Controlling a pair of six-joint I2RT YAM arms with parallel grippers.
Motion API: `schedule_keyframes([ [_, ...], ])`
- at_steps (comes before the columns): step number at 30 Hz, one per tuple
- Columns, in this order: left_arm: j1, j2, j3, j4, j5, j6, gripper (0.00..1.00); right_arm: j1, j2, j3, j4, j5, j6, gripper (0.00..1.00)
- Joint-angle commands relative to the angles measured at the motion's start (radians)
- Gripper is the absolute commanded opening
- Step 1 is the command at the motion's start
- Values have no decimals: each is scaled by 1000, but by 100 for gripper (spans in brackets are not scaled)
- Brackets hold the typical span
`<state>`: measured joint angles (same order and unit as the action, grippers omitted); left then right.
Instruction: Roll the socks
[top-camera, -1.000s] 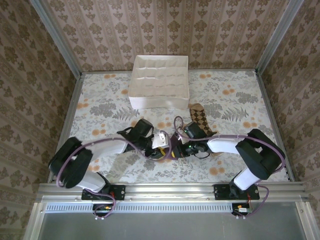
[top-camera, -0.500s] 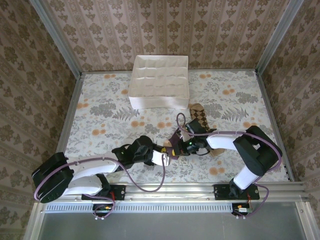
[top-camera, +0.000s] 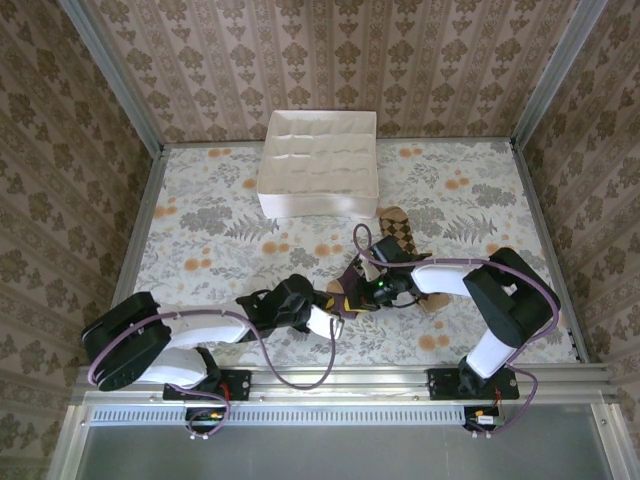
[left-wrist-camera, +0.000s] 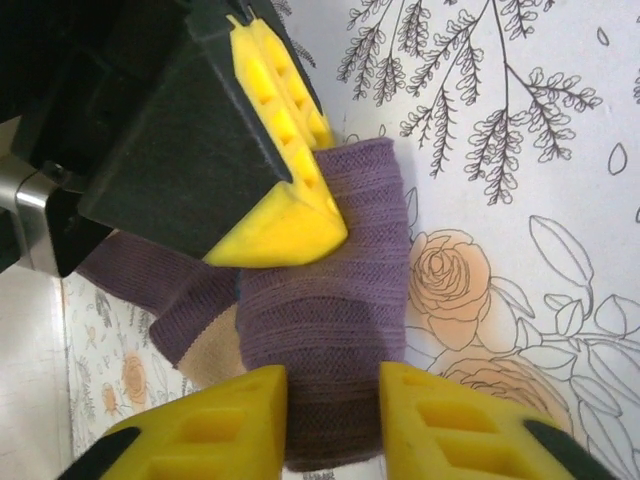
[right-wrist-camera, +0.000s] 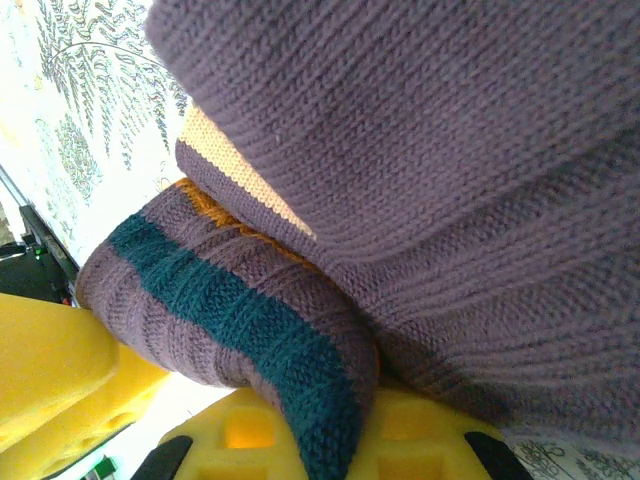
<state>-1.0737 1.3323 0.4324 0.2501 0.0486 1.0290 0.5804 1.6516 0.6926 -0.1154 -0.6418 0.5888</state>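
The purple sock (left-wrist-camera: 330, 320) lies folded over itself at the near middle of the floral table (top-camera: 200, 250). Our right gripper (right-wrist-camera: 175, 405) is clamped on its teal-striped cuff. Our left gripper (left-wrist-camera: 333, 410) straddles the other end, jaws partly apart; we cannot tell whether it pinches. Just beyond, the diamond-checked sock (top-camera: 400, 236) lies partly under the right arm, near a white divided box (top-camera: 318, 203).

Checked sock's (top-camera: 397, 228) near end beneath right arm (top-camera: 450, 278)
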Motion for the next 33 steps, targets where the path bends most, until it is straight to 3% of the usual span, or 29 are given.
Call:
schedule_keyframes([
  [1,-9,30,16,4,10,41,35,-13,73,-44,-169,160,32,0],
  [16,-11,259,86,1,-66,102,41,-25,89,-15,-199,65,-15,0],
  [19,-11,295,123,-58,-68,91,27,-25,88,-4,-241,77,-50,4],
  [23,-12,311,190,-196,-39,27,2,-27,77,-1,-247,59,-71,11],
  [29,-25,301,236,-321,61,-58,0,-48,-73,-22,-231,100,-101,33],
  [33,-1,292,286,-437,167,-96,0,-79,-251,-51,-234,162,-125,40],
])
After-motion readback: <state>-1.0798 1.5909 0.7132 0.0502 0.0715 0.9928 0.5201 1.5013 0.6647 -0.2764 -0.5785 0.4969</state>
